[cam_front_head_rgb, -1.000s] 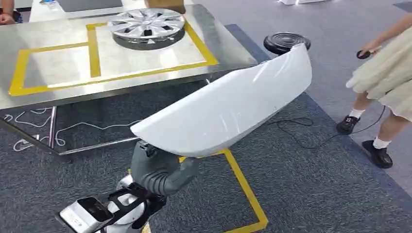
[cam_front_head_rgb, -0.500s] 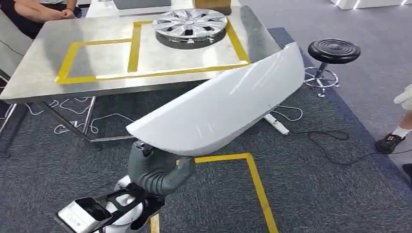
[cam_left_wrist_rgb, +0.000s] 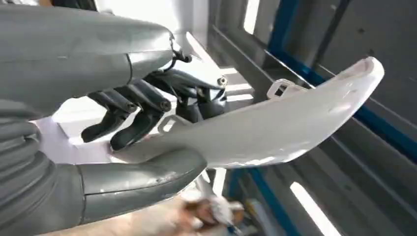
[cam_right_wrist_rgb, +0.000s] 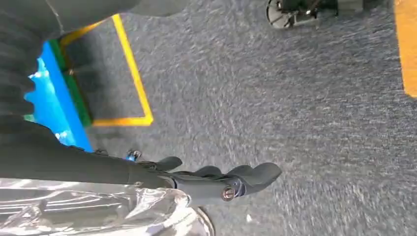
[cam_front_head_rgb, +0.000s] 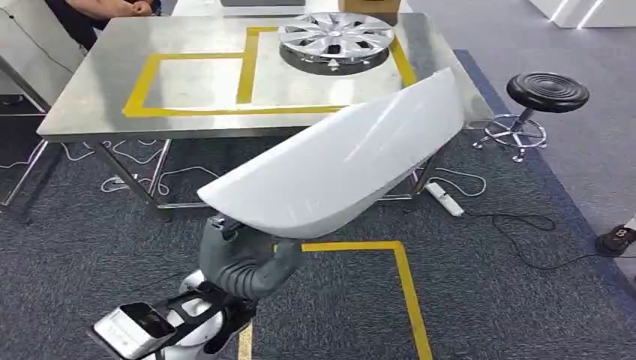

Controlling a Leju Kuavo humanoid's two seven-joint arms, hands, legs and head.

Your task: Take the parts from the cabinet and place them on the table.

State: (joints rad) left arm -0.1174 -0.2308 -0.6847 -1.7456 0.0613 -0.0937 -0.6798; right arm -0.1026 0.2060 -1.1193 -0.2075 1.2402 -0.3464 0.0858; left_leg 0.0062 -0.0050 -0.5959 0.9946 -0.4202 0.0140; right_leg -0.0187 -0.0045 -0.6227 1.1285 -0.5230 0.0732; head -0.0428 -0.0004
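— White, glossy, long and curved: panel (cam_front_head_rgb: 341, 169) raised over the carpet, short of the steel table (cam_front_head_rgb: 82, 105), its far tip overlapping the table's near edge in the head view.

— Held how?

— Gripped at the near, lower end by the left hand (cam_front_head_rgb: 244, 262). From the head, just a grey ribbed cuff and thumb under the shell. From the left wrist, more: thumb (cam_left_wrist_rgb: 142, 179) pressed beneath the edge, dark fingers (cam_left_wrist_rgb: 133, 110) curled over the top, plus small mounting tabs along the panel's (cam_left_wrist_rgb: 275, 130) inner rim.

— And the right hand (cam_right_wrist_rgb: 216, 182)?

— Hanging over grey carpet in the right wrist view, fingers extended side by side, holding nothing.

— Around it?

— Silver wheel cover (cam_front_head_rgb: 335, 39) inside the yellow tape (cam_front_head_rgb: 244, 71) on the table; black stool (cam_front_head_rgb: 546, 94) off to the right; power strip (cam_front_head_rgb: 444, 199) and cables on the floor; a person's arms (cam_front_head_rgb: 112, 7) at the table's far left corner, a shoe (cam_front_head_rgb: 619, 238) at the right edge.
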